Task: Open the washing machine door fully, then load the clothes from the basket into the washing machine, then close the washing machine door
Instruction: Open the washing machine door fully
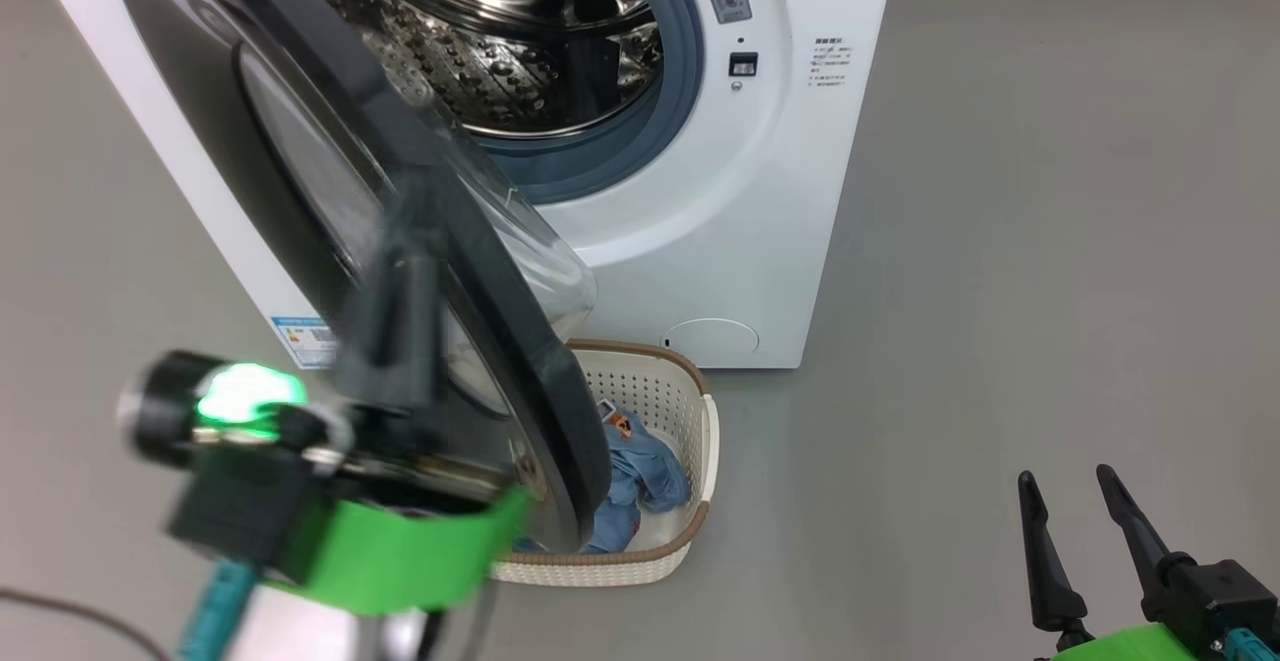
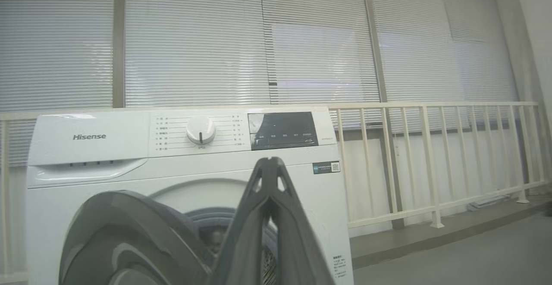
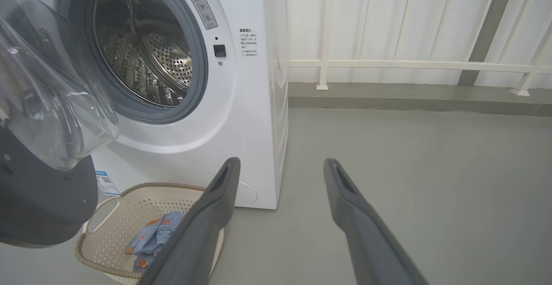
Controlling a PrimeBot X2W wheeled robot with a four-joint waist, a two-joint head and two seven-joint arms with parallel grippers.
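**Door-opening step: the washing machine door (image 1: 320,191) stands part-swung, its lower edge over the basket (image 1: 703,441).**

The door is best swept further out about its hinge side, pressed at the rim and not at the glass bowl (image 1: 545,251), until the drum (image 1: 500,41) is fully cleared. The left gripper (image 2: 269,162), fingers pressed together, is seen by the door; contact cannot be told. The right gripper (image 1: 1085,501), fingers spread and empty, hangs well apart. Counted: one washing machine (image 1: 700,241), one door, one basket, the clothes (image 1: 640,471) as one garment lying in it, two grippers.

Long dark grey fingers (image 2: 248,237) slotted near the tips on the left gripper (image 2: 269,164), bright green wrist band (image 1: 400,551), glowing green light (image 1: 240,396) at its ten o'clock, teal cable (image 1: 215,606) at eight, right gripper (image 1: 1065,478) matching, black mount (image 1: 1215,596).
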